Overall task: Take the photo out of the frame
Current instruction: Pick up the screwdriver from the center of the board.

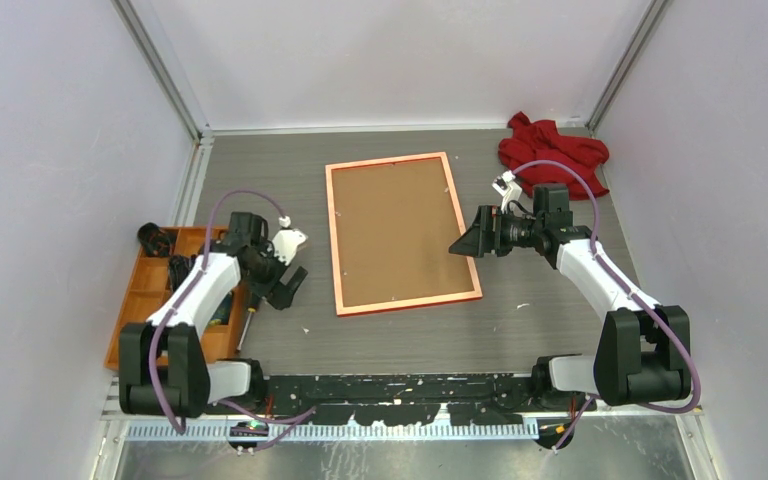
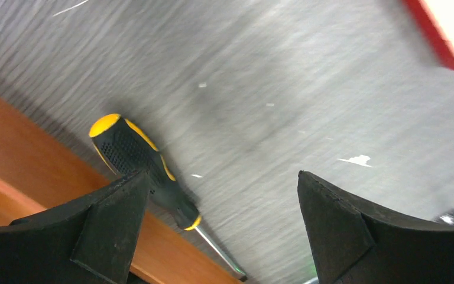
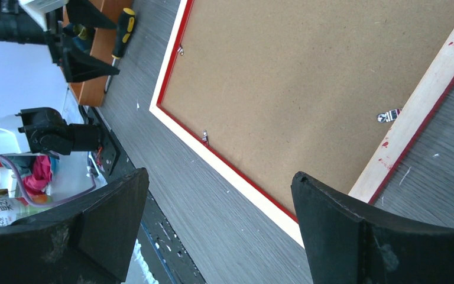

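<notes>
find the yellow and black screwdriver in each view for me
top external: screwdriver lower left, along the orange tray's right wall.
left wrist: screwdriver left of centre, beside the tray.
right wrist: screwdriver top left, by the tray.
shared landmark: the orange tray.

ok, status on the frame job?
Left gripper open, empty, by the screwdriver. Right gripper open, empty, at right edge of frame. Frame face down, backing board in place, photo hidden. Nothing on the board.

Bright, even light, soft shadows; left wrist view smeared by motion, the frame (image 2: pixel 434 35) overexposed.
</notes>
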Tool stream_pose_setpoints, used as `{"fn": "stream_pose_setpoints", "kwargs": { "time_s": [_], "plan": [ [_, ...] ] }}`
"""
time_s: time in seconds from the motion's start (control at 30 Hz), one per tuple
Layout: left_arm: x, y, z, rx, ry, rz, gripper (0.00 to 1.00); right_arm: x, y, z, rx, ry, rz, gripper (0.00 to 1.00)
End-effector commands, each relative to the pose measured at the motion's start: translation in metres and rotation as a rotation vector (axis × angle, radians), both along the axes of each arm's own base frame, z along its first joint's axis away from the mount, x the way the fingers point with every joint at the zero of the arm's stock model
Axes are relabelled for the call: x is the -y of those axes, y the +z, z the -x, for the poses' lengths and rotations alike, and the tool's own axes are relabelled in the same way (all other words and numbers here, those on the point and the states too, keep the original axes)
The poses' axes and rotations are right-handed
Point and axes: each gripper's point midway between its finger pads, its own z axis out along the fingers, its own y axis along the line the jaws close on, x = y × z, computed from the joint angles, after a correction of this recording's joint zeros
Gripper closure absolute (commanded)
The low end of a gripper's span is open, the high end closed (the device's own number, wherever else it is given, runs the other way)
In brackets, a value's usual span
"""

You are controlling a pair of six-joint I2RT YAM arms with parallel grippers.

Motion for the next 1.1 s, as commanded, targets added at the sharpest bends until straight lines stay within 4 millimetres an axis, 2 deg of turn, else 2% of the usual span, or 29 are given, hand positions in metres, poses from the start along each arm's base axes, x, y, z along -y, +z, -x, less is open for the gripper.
{"fn": "stream_pose_setpoints", "kwargs": {
  "time_s": [0.0,0.07,0.23,0.47,0.57,0.73,0.93,1.07],
  "plan": [
    [0.045,0.033,0.021,0.029,-0.135,0.24,0.03,-0.001,0.022,-0.007,0.088,0.014,0.001,0.05],
    [0.042,0.038,0.017,0.074,-0.128,0.226,0.02,-0.001,0.021,-0.007,0.088,0.015,0.003,0.05],
    [0.003,0.031,-0.012,0.196,-0.006,0.023,0.0,-0.001,0.02,-0.007,0.082,0.014,0.002,0.05],
    [0.01,0.005,0.008,0.033,-0.046,0.05,0.0,0.0,0.021,-0.007,0.089,0.01,0.008,0.05],
    [0.004,-0.001,0.004,0.027,-0.028,0.009,0.0,0.0,0.02,-0.007,0.086,0.01,0.008,0.05],
    [-0.019,-0.015,-0.008,0.026,0.03,-0.118,0.01,0.0,0.02,-0.008,0.086,0.009,0.009,0.05],
    [-0.023,-0.033,-0.006,-0.038,0.047,-0.143,0.04,0.0,0.021,-0.007,0.091,0.009,0.011,0.05],
    [-0.023,-0.035,-0.007,-0.048,0.045,-0.15,0.07,0.0,0.02,-0.007,0.087,0.009,0.01,0.05]
  ]
}}
